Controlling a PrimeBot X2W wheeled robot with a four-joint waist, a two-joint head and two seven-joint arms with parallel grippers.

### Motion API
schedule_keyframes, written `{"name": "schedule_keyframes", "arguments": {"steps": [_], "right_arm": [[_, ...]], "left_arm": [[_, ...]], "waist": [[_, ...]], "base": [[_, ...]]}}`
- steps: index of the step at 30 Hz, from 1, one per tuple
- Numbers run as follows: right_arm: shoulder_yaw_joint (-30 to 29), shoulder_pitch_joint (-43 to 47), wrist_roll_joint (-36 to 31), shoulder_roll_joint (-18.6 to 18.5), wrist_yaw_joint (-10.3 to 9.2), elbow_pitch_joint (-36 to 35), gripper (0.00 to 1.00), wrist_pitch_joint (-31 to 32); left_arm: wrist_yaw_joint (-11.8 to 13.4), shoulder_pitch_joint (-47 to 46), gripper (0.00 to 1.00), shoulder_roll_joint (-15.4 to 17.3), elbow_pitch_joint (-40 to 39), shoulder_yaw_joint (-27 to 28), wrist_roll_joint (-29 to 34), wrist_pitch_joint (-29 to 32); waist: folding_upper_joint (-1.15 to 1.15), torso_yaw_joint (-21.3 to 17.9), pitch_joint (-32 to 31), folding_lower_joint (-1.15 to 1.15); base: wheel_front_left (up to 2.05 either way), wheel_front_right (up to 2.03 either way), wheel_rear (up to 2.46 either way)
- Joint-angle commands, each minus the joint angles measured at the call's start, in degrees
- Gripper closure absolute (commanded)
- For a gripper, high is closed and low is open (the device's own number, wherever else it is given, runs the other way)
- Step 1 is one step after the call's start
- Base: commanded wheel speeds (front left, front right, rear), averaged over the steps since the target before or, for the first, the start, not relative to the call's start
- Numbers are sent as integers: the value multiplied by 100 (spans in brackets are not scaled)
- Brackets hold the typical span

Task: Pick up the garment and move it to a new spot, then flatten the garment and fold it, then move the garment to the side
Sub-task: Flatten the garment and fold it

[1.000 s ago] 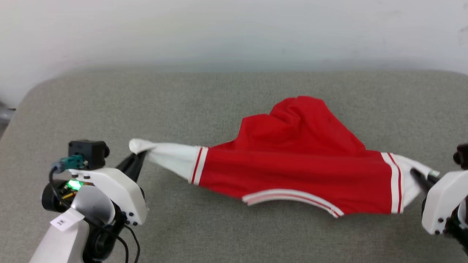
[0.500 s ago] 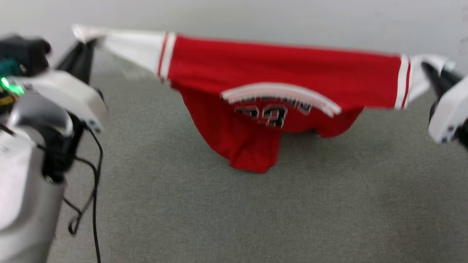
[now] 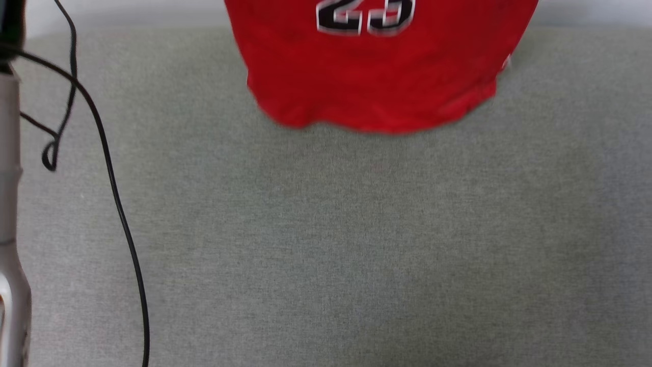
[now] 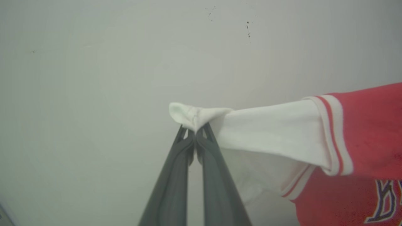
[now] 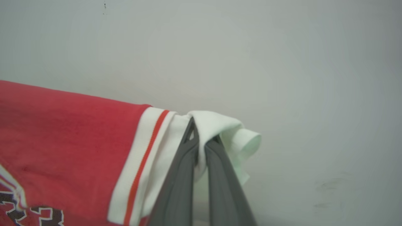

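Grey padded surface point(image 3: 326, 244): bare in the foreground, black cable point(image 3: 112, 193) trailing at its left.
Garment point(image 3: 377, 76): hung above the surface's far part, hem lowest, number facing the robot. Judged light and limp, likely to sag mid-span; best held at the sleeve ends.
Left gripper point(image 4: 195, 138): clenched on one white sleeve tip.
Right gripper point(image 5: 201, 147): clenched on the opposite sleeve.
Pale wall point(image 4: 94, 62): behind.

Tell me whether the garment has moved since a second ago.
Yes: upward. The garment lay bunched on the grey surface; now it hangs spread above it, hem lowest.
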Motion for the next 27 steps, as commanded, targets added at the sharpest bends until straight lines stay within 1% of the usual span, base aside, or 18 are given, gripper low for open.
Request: {"name": "schedule_keyframes", "arguments": {"steps": [1,8,13,16,20,24,27], "right_arm": [[-4,-237,-47,35,-10,177,100,-75],[0,-1507,-319,277,-10,1107,100,-574],[127,-2003,-418,410,-9,1685,100,-824],[187,-2025,-458,495,-9,2028,100,-972],[267,-2058,-361,588,-9,2389,100,-1075],[431,-1787,-196,638,-9,2698,100,-1233],[598,-1381,-33,671,-9,2885,100,-1376]], "left_arm": [[-40,-186,100,-4,170,-74,92,-110],[-172,-1348,100,5,1149,-199,263,-594],[-240,-1817,100,-54,1796,-214,156,-693],[-283,-1844,100,-159,2212,-220,38,-782],[-346,-1882,100,-219,2652,-236,-143,-774],[-381,-1571,100,-295,3004,-206,-452,-828],[-390,-1183,100,-392,3190,-216,-732,-921]], "waist": [[0,0,280,-1],[0,-75,772,-1],[0,-108,1091,-1],[0,-82,1131,-1],[0,-82,1388,-1],[0,-81,1472,-1],[0,-79,1412,-1]], "base": [[0,0,0],[0,0,0],[0,0,0],[0,0,0],[0,0,0],[0,0,0],[0,0,0]]}}
